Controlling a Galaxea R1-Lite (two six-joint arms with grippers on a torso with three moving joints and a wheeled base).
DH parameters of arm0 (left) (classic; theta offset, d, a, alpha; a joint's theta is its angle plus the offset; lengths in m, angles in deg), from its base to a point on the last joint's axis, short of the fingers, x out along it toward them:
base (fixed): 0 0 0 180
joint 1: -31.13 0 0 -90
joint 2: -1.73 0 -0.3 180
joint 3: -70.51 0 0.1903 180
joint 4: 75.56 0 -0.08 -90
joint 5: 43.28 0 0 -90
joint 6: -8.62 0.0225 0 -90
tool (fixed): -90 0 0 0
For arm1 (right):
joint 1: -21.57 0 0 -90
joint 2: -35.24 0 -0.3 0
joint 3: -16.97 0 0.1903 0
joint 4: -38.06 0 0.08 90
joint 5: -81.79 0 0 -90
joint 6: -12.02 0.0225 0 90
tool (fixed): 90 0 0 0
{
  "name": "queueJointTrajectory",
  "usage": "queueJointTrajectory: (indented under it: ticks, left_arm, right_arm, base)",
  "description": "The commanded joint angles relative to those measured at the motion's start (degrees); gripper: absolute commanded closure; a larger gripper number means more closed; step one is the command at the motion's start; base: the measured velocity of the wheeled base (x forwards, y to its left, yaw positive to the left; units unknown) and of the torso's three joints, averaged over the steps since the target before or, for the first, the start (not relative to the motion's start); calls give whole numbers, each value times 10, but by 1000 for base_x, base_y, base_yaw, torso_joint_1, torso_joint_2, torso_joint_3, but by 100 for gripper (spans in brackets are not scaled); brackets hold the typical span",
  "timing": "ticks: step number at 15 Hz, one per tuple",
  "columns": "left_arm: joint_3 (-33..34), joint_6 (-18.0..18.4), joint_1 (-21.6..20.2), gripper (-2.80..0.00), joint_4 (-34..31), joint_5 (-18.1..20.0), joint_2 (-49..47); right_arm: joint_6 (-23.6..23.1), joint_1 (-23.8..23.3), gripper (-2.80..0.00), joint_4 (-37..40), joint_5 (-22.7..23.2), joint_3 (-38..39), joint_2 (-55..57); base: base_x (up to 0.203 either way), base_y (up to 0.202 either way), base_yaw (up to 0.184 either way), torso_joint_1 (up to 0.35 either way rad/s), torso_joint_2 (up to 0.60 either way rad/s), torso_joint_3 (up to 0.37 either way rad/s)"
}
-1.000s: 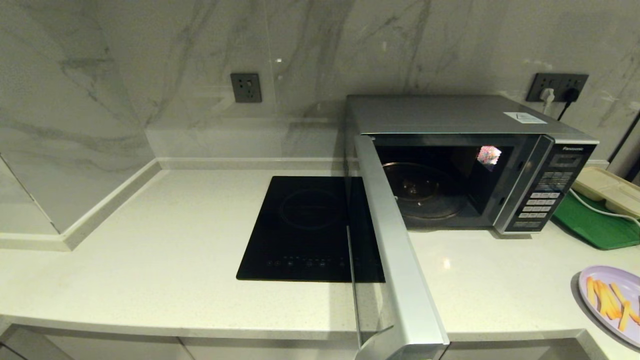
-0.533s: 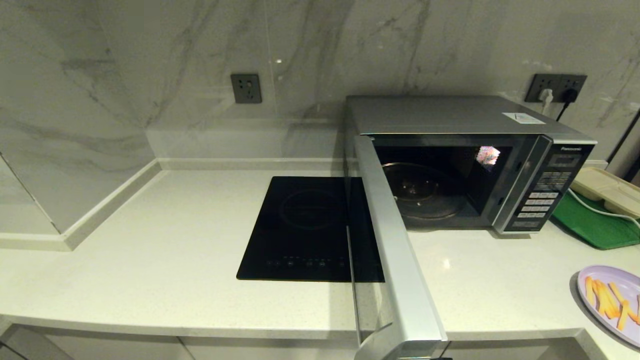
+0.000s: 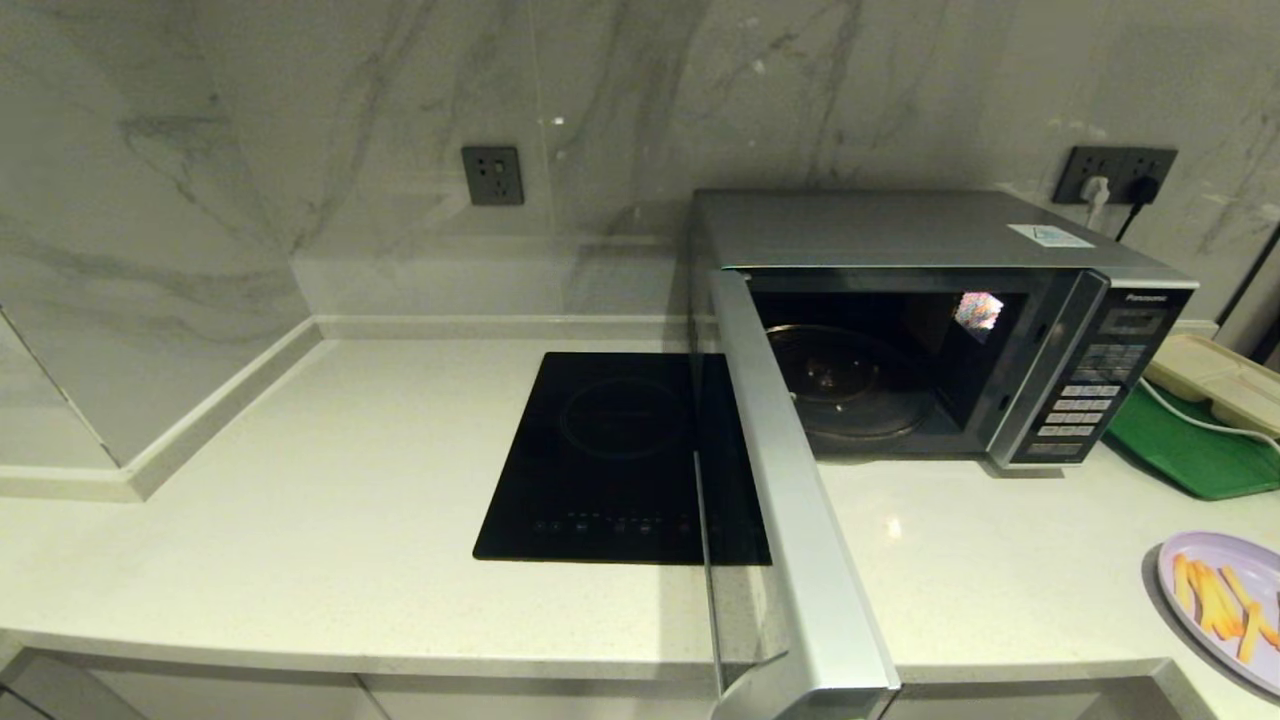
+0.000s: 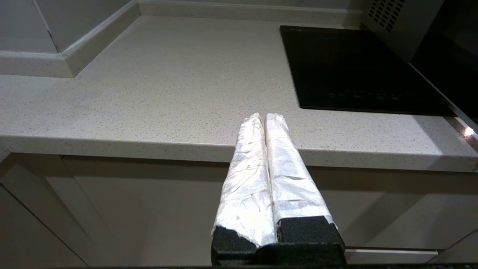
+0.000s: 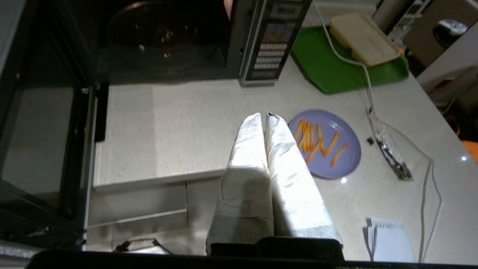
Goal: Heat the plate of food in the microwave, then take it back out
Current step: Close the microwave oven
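Note:
The silver-grey microwave point(image 3: 930, 235) stands at the back right of the counter with its door point(image 3: 790, 500) swung fully open toward me; the glass turntable point(image 3: 850, 380) inside is bare. The lilac plate of fries point(image 3: 1225, 600) point(image 5: 325, 144) lies on the counter at the front right edge. My right gripper point(image 5: 264, 115) hovers shut and empty in front of the counter edge, beside the plate and apart from it. My left gripper point(image 4: 264, 116) is shut with nothing in it, low before the counter's front edge, left of the cooktop. Neither gripper shows in the head view.
A black glass cooktop point(image 3: 620, 455) is set in the counter left of the microwave. A green mat point(image 3: 1190, 445) with a beige compartment tray point(image 3: 1215, 380) lies right of the microwave. A white cable point(image 5: 368, 86) and a notepad point(image 5: 390, 239) lie near the plate.

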Motion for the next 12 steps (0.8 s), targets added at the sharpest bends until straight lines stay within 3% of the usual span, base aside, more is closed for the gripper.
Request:
queueJointTrajectory:
  ticks: [1, 4, 7, 8, 9, 12]
  left_arm:
    - [0, 0, 0, 0, 0, 0, 0]
    - [0, 0, 0, 0, 0, 0, 0]
    - [0, 0, 0, 0, 0, 0, 0]
    - [0, 0, 0, 0, 0, 0, 0]
    - [0, 0, 0, 0, 0, 0, 0]
    - [0, 0, 0, 0, 0, 0, 0]
  right_arm:
    - [-4, -23, 0, 5, -4, -16, 39]
    - [2, -23, 0, -8, -123, -33, 141]
    - [70, -23, 0, -57, -244, -109, 271]
    - [95, -22, 0, -116, -269, -125, 297]
    - [109, -20, 0, -150, -277, -131, 304]
    - [117, 3, 0, -154, -269, -135, 313]
  base:
    - [0, 0, 0, 0, 0, 0]
    - [0, 0, 0, 0, 0, 0]
    - [0, 0, 0, 0, 0, 0]
    - [0, 0, 0, 0, 0, 0]
    - [0, 0, 0, 0, 0, 0]
    - [0, 0, 0, 1, -1, 11]
